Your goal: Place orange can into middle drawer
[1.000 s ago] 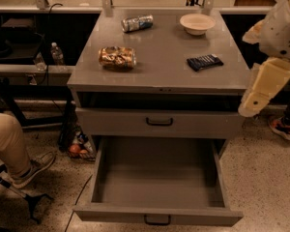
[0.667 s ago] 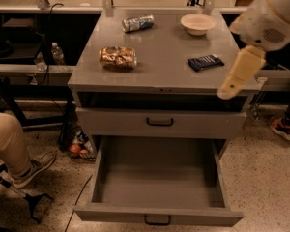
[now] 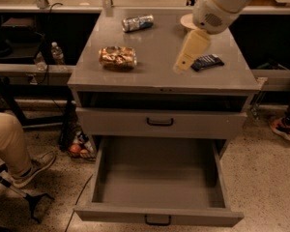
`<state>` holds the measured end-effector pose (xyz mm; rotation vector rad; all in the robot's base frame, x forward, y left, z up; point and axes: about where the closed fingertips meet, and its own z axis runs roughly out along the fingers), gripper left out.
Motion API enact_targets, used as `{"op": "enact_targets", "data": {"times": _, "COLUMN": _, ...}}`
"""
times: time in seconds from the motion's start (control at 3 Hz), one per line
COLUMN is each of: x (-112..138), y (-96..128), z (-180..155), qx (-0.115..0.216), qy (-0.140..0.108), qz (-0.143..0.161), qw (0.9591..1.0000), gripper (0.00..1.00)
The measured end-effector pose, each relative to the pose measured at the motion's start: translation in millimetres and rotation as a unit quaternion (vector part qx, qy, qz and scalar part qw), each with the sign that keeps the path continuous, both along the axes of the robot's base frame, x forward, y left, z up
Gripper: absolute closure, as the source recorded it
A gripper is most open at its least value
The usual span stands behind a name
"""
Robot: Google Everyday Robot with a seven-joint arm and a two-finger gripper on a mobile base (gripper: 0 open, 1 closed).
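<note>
The orange can (image 3: pixel 117 57) lies on its side on the left part of the grey cabinet top (image 3: pixel 154 74); it is orange-gold with pale mottled patches. The middle drawer (image 3: pixel 157 214), the lowest tier with a black bar handle, is pulled out wide and nothing shows inside it. My gripper (image 3: pixel 189 53) hangs from the white arm that comes in from the top right. It hovers above the right half of the cabinet top, well to the right of the orange can and beside a black packet.
A silver-blue can (image 3: pixel 137 22) lies at the back of the top. A white bowl (image 3: pixel 187 20) is partly hidden by my arm. A black packet (image 3: pixel 207 62) lies at the right. The drawer above (image 3: pixel 159 122) is shut. A person's leg (image 3: pixel 12 149) is at the left.
My arm has swung left from beside the cabinet's right edge to above the cabinet top. The things on the top and the drawers have not moved.
</note>
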<state>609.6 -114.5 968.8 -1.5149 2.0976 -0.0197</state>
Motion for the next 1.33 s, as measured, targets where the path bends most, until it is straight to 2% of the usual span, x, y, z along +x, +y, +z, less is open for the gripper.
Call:
{"op": "enact_targets", "data": {"times": 0.33, "x": 24, "y": 45, "z": -10, "qx": 0.003, "qy": 0.007, "qz": 0.021, "qw": 0.9997, "gripper": 0.00}}
{"op": "enact_targets", "data": {"times": 0.67, "x": 38, "y": 83, "z": -28, "qx": 0.009, "qy": 0.025, "qz": 0.063, "qw": 0.9976, "gripper": 0.00}}
{"op": "enact_targets", "data": {"times": 1.33, "x": 41, "y": 91, "z": -37, "qx": 0.006, "qy": 0.030, "qz": 0.070, "qw": 0.9971, "gripper": 0.00}}
